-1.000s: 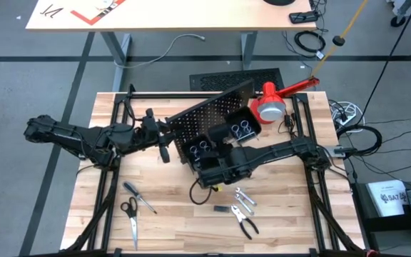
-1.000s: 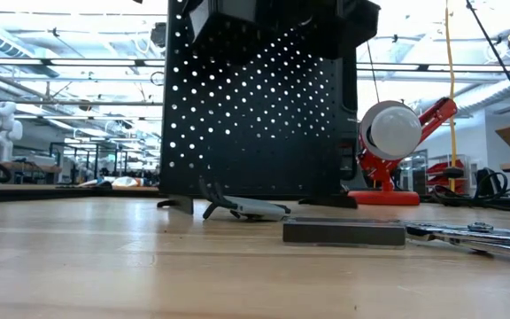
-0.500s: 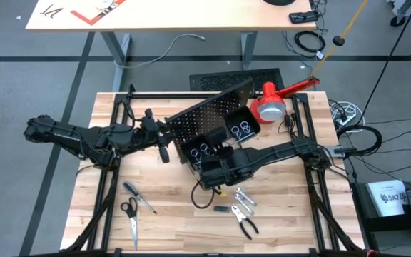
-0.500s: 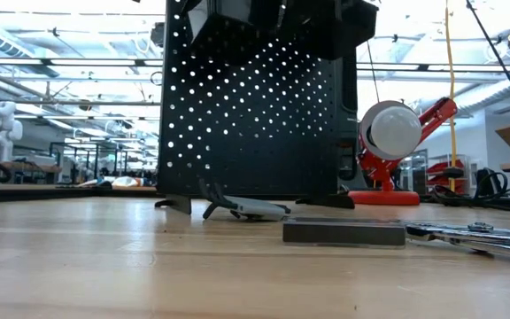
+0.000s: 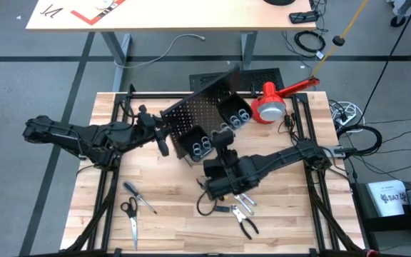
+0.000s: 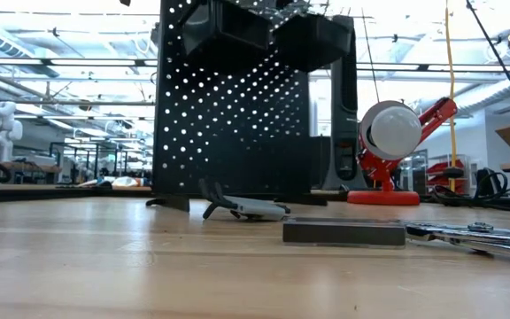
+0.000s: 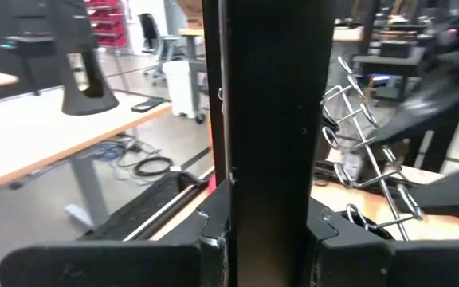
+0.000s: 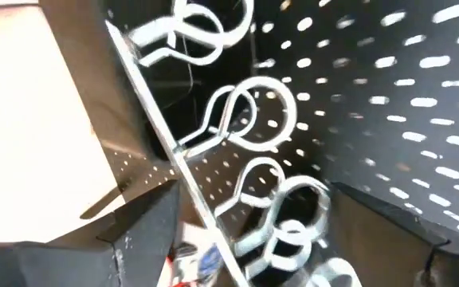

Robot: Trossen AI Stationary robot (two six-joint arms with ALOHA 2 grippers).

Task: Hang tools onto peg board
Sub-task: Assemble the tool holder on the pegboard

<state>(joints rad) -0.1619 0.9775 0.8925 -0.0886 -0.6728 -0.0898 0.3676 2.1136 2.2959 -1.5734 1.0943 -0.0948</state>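
While upright, peg board [image 5: 195, 118] edge between left fingers [image 5: 164, 140] | right fingers [image 5: 223, 137] nearby, spread

Left arm is extended in from the left side, forearm roughly level. Left claw [image 5: 164, 137] is closed on the edge of the peg board [image 5: 191, 118], fingers [image 7: 213, 239] clamped either side of its edge. Right arm is reached in from the right, angled toward centre. Right claw [image 5: 225, 140] is held spread wide, gripping nothing.

peg board [image 5: 191, 118]: black, upright, skewed | tools [image 5: 191, 207]: flat on table
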